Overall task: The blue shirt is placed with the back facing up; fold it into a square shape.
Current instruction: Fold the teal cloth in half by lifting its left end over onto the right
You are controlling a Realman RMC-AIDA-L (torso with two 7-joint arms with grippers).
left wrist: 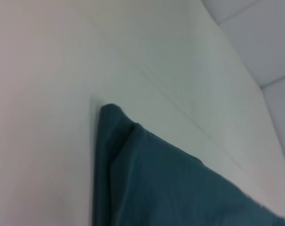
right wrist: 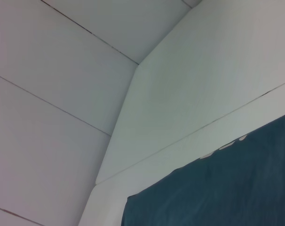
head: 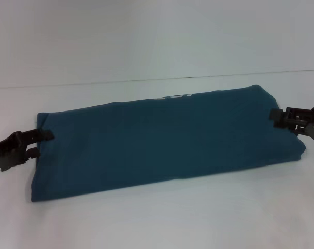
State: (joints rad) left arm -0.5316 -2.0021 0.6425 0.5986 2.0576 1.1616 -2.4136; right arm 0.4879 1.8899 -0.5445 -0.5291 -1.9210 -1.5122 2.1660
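Note:
The blue shirt lies folded into a long band across the white table, plain side up. A strip of white lettering peeks out along its far edge. My left gripper is at the band's left end. One finger lies over the cloth edge and the other sits just outside it, with a gap between them. My right gripper hovers above the band's right end. The left wrist view shows a bunched shirt corner. In the right wrist view the shirt's edge shows with the lettering.
Bare white table surface extends behind and in front of the shirt. A seam line runs across the table behind the shirt. No other objects are in view.

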